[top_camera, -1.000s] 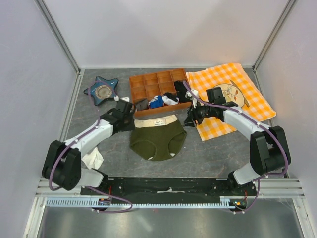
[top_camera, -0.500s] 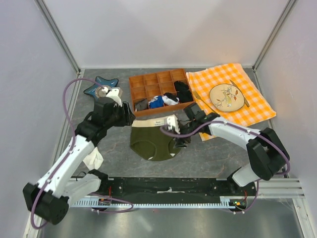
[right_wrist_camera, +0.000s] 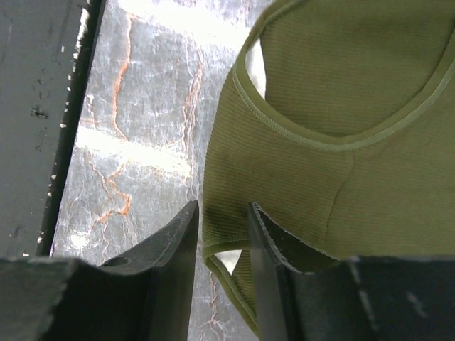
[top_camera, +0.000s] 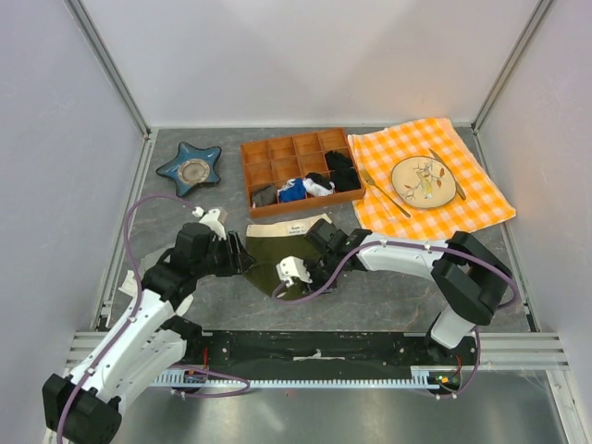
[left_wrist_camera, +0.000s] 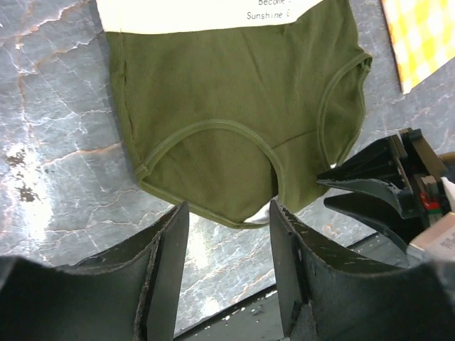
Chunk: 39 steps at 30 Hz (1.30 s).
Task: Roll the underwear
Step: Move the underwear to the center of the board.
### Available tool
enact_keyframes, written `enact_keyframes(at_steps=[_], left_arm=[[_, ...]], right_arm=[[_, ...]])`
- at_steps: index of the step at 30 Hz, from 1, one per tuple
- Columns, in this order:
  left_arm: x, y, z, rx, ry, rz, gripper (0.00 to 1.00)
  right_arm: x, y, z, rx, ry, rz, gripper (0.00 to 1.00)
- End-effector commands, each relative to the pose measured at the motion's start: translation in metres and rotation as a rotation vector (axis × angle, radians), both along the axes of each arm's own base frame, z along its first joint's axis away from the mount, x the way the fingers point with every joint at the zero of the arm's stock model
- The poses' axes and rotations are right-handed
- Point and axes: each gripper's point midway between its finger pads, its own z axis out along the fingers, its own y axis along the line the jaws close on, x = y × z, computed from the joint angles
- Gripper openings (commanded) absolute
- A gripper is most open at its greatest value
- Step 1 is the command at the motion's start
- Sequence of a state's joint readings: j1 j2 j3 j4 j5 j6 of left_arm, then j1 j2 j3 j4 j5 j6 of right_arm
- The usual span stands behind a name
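I am watching the left end effector [top_camera: 243,262] [left_wrist_camera: 227,213] hanging well above the table with its jaws half open. Its wrist camera is looking through the gap at the crotch hem of the underwear [top_camera: 276,254] [left_wrist_camera: 227,92] [right_wrist_camera: 341,142]. Its fingers [left_wrist_camera: 167,263] are not touching the cloth. The right end effector [top_camera: 301,276] [left_wrist_camera: 370,185] [right_wrist_camera: 220,213] is coming in from the other side, at the same near edge. Its jaws are standing only a narrow gap apart, with the green hem showing in that gap; they are not pinching anything that I can see.

The underwear is lying flat on the grey surface [top_camera: 388,296] between the two arms. Its cream waistband [top_camera: 296,225] [left_wrist_camera: 192,14] is facing the far side, just in front of the tray [top_camera: 296,208], and its crotch is pointing toward the rail [top_camera: 314,347] [right_wrist_camera: 35,106]. Both arms are covering parts of it in the top view.

The tray is holding small black, blue and white garments in its near compartments.
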<state>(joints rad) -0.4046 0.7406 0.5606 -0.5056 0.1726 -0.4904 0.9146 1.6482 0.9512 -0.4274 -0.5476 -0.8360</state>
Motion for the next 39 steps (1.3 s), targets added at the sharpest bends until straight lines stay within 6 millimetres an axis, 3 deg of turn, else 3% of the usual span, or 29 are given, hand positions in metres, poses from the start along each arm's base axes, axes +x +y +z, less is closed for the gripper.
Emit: enact_keyframes(at_steps=[1,6,11,13,16,17,19,20,22,25,28,31,39], left_arm=[[0.007,-0.017,0.025,-0.152,-0.066,0.012,0.55],[0.005,-0.025,0.018,-0.168,-0.026,-0.022,0.54],[0.004,-0.032,0.011,-0.178,0.003,-0.066,0.51],[0.003,-0.035,0.011,-0.187,0.007,-0.081,0.5],[0.001,-0.039,0.005,-0.192,0.031,-0.092,0.5],[0.0,-0.04,0.003,-0.194,0.038,-0.095,0.5],[-0.003,-0.043,-0.002,-0.185,0.055,-0.104,0.5],[-0.004,-0.044,-0.003,-0.182,0.06,-0.105,0.5],[-0.005,-0.046,-0.008,-0.17,0.07,-0.106,0.5],[-0.007,-0.049,-0.015,-0.151,0.084,-0.112,0.5],[-0.008,-0.05,-0.019,-0.132,0.086,-0.116,0.49],[-0.008,-0.05,-0.019,-0.122,0.075,-0.113,0.49],[-0.007,-0.048,-0.025,-0.104,0.074,-0.105,0.49]], right_arm=[[-0.003,-0.01,-0.009,-0.047,0.002,-0.004,0.37],[-0.026,-0.035,-0.012,-0.116,0.037,0.033,0.06],[-0.042,-0.074,-0.014,-0.203,0.026,0.034,0.0],[-0.047,-0.085,-0.016,-0.234,0.036,0.028,0.02],[-0.049,-0.092,-0.007,-0.238,0.065,-0.031,0.28],[-0.046,-0.081,0.008,-0.182,0.088,-0.043,0.39],[-0.032,-0.081,0.032,-0.114,0.155,-0.115,0.43],[-0.018,-0.073,0.052,-0.048,0.148,-0.142,0.48],[0.012,-0.074,0.075,0.046,0.176,-0.244,0.5],[0.076,-0.079,0.094,0.132,0.161,-0.495,0.54],[0.133,-0.095,0.079,0.129,0.163,-0.75,0.53],[0.155,-0.106,0.046,0.072,0.225,-0.915,0.53],[0.165,-0.118,0.009,-0.005,0.251,-1.026,0.5]])
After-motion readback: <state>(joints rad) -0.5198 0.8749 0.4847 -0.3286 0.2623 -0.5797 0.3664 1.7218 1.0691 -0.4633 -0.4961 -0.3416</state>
